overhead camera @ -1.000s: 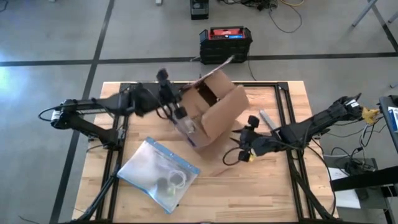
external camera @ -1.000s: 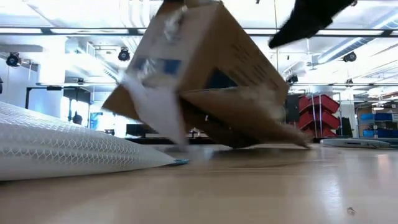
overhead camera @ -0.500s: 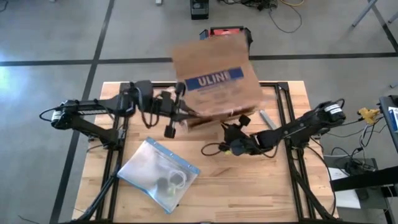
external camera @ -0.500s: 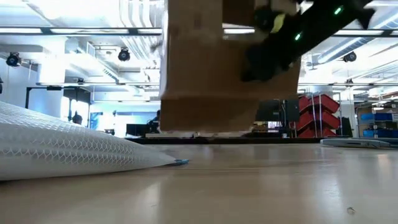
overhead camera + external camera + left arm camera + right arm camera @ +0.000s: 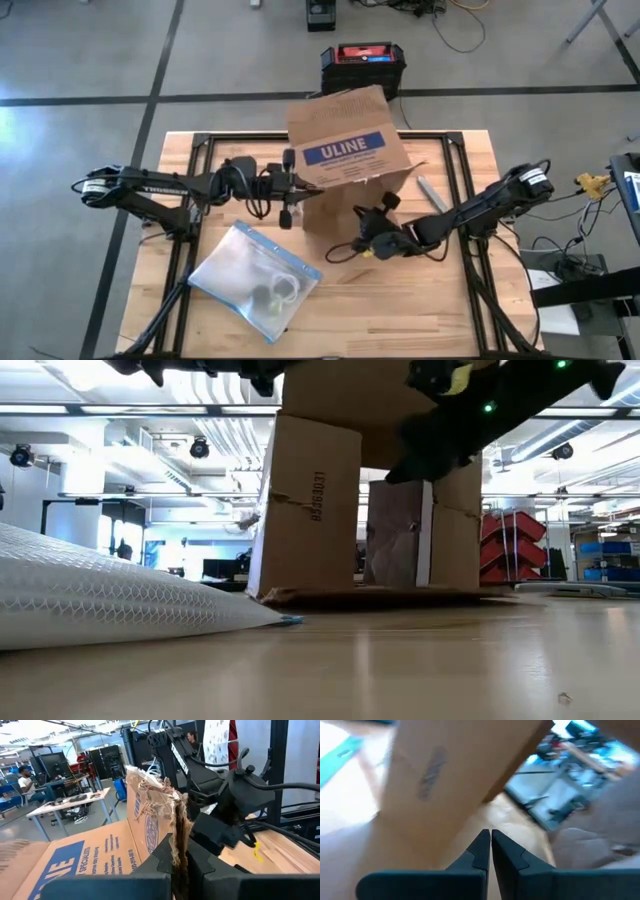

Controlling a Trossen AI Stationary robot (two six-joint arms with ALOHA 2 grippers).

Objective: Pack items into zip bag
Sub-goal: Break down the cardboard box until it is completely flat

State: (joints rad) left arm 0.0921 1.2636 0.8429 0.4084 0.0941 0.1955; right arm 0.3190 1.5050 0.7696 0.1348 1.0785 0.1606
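The clear zip bag lies flat at the near left, its blue zip strip on the far side. Inside it are a dark item and a pale one. In the low view the bag fills the left. A brown ULINE cardboard box lies on its side on the table's middle, open end toward the near side. My left gripper is shut on a box flap. My right gripper is shut close by the box's near right side. My left gripper pinches the torn edge of a cardboard flap between its two fingers, coming level from the table's left. The flap stands on edge between the fingers, and the box rests on the table. My right gripper's shut fingertips point at the box wall; whether they touch it I cannot tell.
A grey flat tool lies on the wood right of the box. Black frame rails run along the table's sides. Bare wood stretches along the near edge and near right. A black and red case sits on the floor beyond the table.
The box, tilted on the table a second ago, was swung up and turned over, ULINE face up. It has since come down and rests on its side. My left gripper went down with the flap. My right gripper moved toward the table's left, closer to the box.
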